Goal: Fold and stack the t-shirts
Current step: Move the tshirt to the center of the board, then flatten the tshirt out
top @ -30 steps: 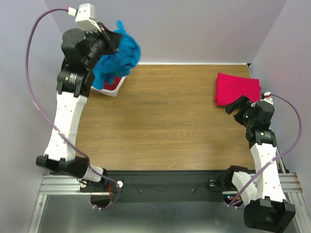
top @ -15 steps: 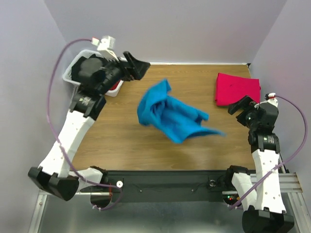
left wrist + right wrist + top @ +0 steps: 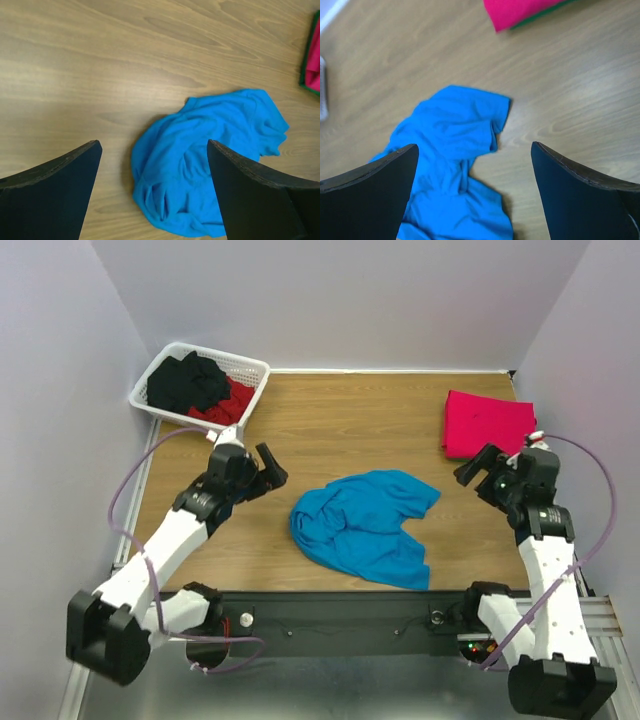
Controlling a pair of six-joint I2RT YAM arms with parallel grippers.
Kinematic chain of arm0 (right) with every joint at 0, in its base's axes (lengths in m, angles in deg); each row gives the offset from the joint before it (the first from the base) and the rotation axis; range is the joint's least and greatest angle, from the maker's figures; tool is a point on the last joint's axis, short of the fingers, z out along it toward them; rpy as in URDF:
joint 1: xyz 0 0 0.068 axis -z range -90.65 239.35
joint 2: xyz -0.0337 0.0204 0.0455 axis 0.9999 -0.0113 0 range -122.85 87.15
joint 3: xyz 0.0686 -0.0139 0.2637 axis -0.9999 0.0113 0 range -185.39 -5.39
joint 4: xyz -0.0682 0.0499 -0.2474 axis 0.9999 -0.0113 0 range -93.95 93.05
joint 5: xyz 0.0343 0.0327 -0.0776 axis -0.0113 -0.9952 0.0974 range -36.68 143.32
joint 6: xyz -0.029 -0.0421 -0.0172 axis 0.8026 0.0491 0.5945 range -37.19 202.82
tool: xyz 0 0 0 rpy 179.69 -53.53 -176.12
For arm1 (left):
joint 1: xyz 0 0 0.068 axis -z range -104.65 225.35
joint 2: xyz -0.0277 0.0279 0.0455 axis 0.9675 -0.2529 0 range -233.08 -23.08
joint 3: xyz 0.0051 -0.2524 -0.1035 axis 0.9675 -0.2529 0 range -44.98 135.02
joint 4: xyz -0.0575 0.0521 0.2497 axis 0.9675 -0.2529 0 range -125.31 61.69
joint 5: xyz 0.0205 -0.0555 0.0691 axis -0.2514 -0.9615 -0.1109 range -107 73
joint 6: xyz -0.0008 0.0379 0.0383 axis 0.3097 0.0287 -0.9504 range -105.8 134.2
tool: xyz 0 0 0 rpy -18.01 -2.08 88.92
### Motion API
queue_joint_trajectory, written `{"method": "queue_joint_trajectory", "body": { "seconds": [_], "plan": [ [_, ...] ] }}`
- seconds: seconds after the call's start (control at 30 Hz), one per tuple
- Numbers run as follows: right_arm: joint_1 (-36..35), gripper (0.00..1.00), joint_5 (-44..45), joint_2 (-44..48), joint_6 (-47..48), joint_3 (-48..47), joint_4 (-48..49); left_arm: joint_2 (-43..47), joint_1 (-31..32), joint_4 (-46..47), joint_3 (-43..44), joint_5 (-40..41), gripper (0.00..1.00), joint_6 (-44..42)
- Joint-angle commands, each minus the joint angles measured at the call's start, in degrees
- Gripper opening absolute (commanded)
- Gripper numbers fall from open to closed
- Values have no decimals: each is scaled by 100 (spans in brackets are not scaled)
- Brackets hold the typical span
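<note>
The turquoise-blue t-shirt (image 3: 365, 527) lies crumpled on the wooden table, near the front middle. It also fills the lower centre of the left wrist view (image 3: 210, 160) and the right wrist view (image 3: 455, 150). The pinkish-red t-shirt (image 3: 487, 423) rests folded at the back right, with a dark green edge under it (image 3: 314, 55) (image 3: 520, 10). My left gripper (image 3: 268, 472) (image 3: 152, 145) hovers open just left of the blue shirt, holding nothing. My right gripper (image 3: 476, 470) (image 3: 474, 146) is open and empty to the right of the blue shirt, just in front of the folded one.
A white lattice basket (image 3: 252, 368) sits at the back left corner holding black and red clothes; a sliver of it shows at the left edge of the right wrist view (image 3: 322, 90). Purple-grey walls close in the back and both sides.
The left gripper, shut on the blue shirt above the basket, opened and flung it; the shirt landed at the table's middle. The left arm swung down toward it. The right arm shifted slightly left.
</note>
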Motion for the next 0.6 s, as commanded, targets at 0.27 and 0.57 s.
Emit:
{"method": "queue_joint_trajectory", "body": {
  "seconds": [0.27, 0.57],
  "plan": [
    [-4142, 100, 1601, -994, -1791, 964, -530, 1485, 1384, 499, -2019, -188, 98, 1341],
    [-4533, 100, 1700, -786, -2839, 1149, -1761, 705, 1490, 491, -1229, 286, 98, 498]
  ]
}}
